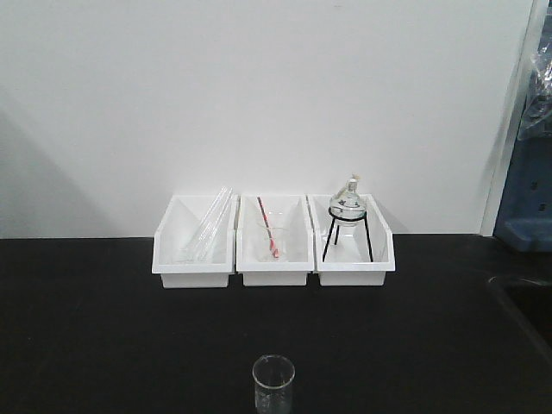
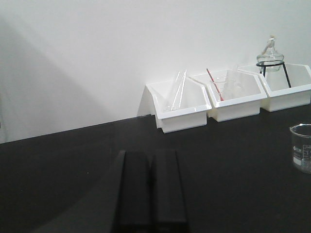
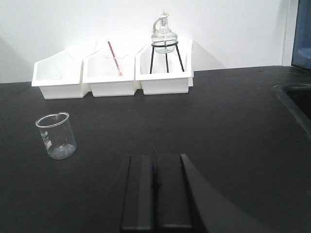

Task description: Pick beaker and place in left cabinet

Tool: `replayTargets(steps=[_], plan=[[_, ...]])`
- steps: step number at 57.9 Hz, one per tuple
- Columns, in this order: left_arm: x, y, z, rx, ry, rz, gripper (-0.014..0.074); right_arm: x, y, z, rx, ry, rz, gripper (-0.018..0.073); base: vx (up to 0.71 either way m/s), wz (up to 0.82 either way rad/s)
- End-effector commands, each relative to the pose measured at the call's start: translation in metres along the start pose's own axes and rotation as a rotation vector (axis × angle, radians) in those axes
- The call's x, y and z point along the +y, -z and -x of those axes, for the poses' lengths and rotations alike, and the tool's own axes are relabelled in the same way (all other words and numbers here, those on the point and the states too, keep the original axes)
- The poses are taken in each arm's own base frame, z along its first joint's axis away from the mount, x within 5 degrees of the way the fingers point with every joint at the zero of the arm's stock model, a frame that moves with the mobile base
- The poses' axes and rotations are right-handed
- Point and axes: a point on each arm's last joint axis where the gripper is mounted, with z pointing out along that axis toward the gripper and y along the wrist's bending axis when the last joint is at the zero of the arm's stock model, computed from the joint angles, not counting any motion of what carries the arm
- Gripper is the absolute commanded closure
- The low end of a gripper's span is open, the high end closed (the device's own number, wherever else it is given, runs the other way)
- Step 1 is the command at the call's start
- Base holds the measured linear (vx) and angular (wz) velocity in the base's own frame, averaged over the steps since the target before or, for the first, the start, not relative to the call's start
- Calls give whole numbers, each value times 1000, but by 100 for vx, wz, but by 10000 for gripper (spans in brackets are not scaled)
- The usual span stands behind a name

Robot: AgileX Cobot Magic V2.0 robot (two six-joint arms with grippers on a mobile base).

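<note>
The beaker point(image 1: 273, 380), small clear glass with faint white marks, stands upright on the black table at the front centre. It also shows at the right edge of the left wrist view point(image 2: 302, 147) and at the left of the right wrist view point(image 3: 56, 136). My left gripper point(image 2: 150, 160) is shut and empty, high over the table, well left of the beaker. My right gripper point(image 3: 155, 160) is shut and empty, right of the beaker. The left cabinet is out of view.
Three white bins stand by the back wall: the left one point(image 1: 195, 241) holds glass tubes, the middle one point(image 1: 274, 241) a beaker with a red rod, the right one point(image 1: 354, 241) a glass burner on a black tripod. A sink edge point(image 1: 526, 302) lies at the right.
</note>
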Motion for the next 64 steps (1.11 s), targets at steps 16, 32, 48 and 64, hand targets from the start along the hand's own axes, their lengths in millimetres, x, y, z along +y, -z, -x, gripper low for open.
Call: replayTargets(steps=[16,32,48,64], plan=[[0,1,3,-77,6,7,595,1,0,6,-72,16,8,568,0,0],[0,1,3,-77,6,7,595,1,0,6,-72,16,8,568,0,0],[0,1,3,-77,6,7,595,1,0,6,-72,16,8,568,0,0],[0,1,3,-77,6,7,595,1,0,6,-75,16,9,568,0,0]])
